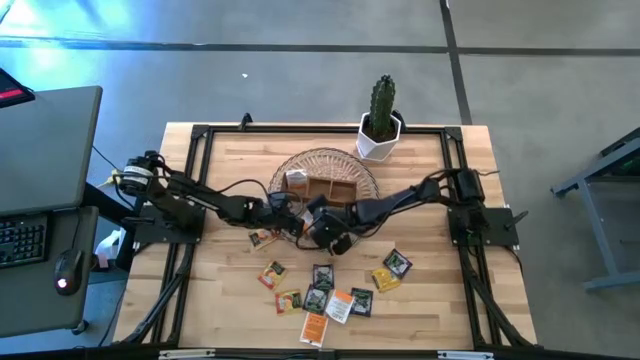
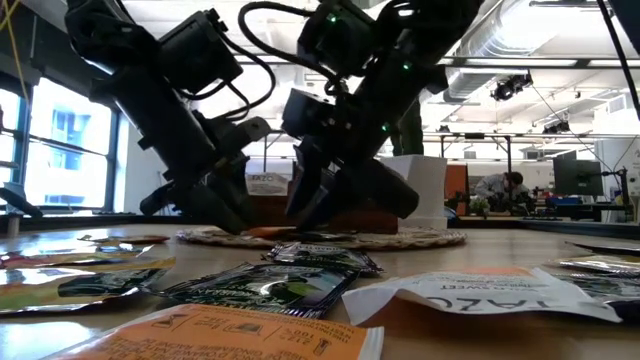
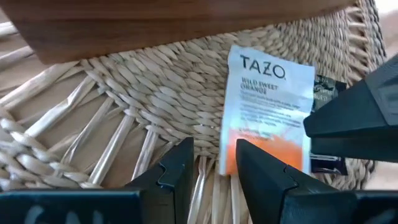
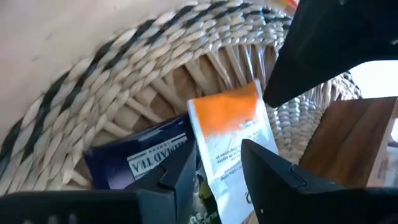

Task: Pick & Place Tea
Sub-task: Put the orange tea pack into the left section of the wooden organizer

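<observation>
**Tea packets: two on the wicker basket's floor, at least one in its box, the rest loose on the table**

The tea lies in two places. Most of the packets are scattered on the wooden table on the side away from the cactus, well apart from the basket: orange, yellow, green, dark and white ones, some overlapping. One more orange packet lies alone just beside the basket rim, under the left arm.

The round wicker basket sits mid-table with the brown wooden compartment box inside it. A potted cactus in a white pot stands at the table's far edge, just beyond the basket.

Both arms reach in to the basket's near rim and meet there. The left gripper hovers low over the woven floor beside the box, its fingers partly apart with nothing between them; one finger's tip overlaps the orange end of a white-and-orange Tazo Wild Sweet Orange packet lying flat on the wicker. The right gripper hangs over the same packet and a dark blue tea packet beside it, fingers likewise partly apart and holding nothing.
</observation>
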